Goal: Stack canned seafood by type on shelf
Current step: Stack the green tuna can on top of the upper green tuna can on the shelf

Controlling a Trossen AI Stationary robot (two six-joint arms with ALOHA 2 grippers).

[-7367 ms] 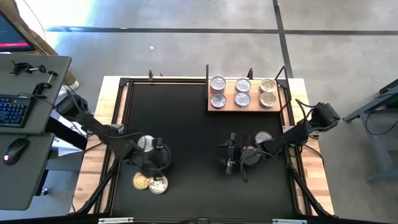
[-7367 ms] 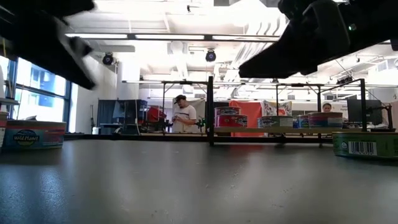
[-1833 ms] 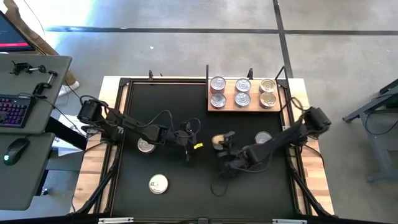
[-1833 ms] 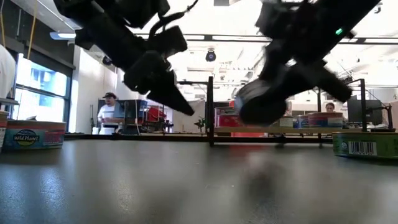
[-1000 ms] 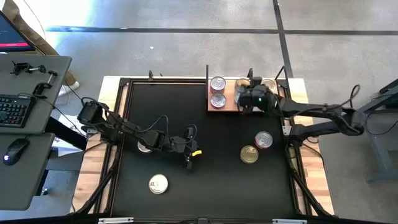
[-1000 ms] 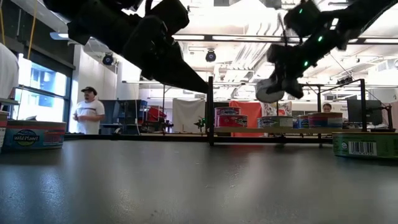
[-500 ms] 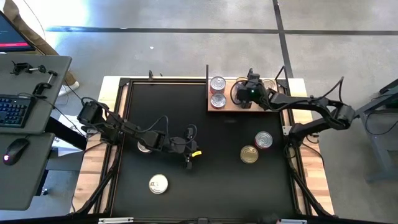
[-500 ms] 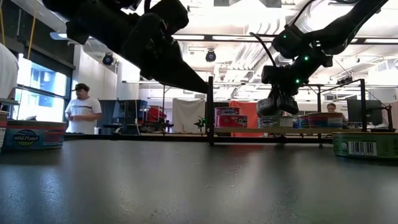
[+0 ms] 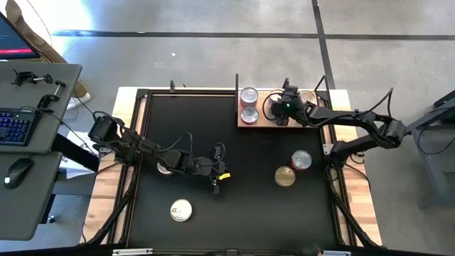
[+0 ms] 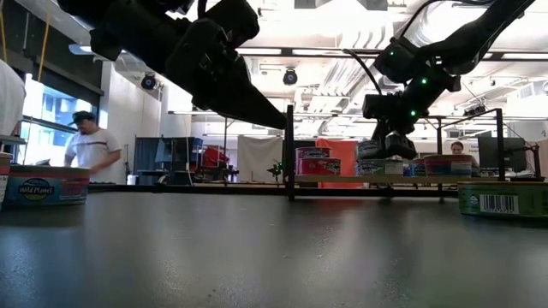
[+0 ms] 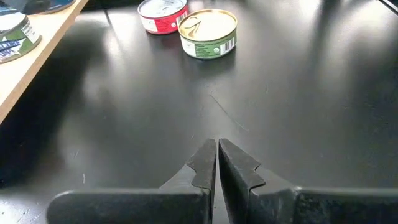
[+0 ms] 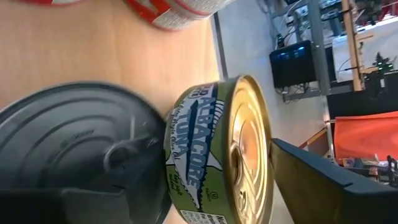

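right gripper: the right gripper [image 9: 286, 107] hovers over the middle of the shelf, clenched on a gold-lidded round tin with a green-and-white label [image 12: 219, 158]; in the right wrist view one finger [image 12: 323, 180] presses the lid side, the other the base side.
held tin: just above a silver ridged lid [image 12: 68, 140] of a tin on the board, beside a red-sided tin [image 12: 171, 12].
shelf: the light wooden rectangular board with thin black posts [image 9: 261, 122] sits at the far right edge of the large black mat [image 9: 206, 135]; two silver-lidded tins [image 9: 249, 96] stand in its left column, a gold lid [image 9: 307, 96] peeks out on its right.
loose tins: a red-sided silver-lidded tin [image 9: 301, 160] and a gold-lidded green-sided tin [image 9: 285, 176] touch each other on the mat's right part; a silver tin [image 9: 180, 210] lies near the front left; another silver tin [image 9: 167, 168] is half hidden under the left arm.
left gripper: the left gripper [image 9: 217, 186] rests low over the mat's middle, fingers [image 11: 205, 165] pressed together, empty.
room: a person [image 10: 88, 147] stands beyond the table.
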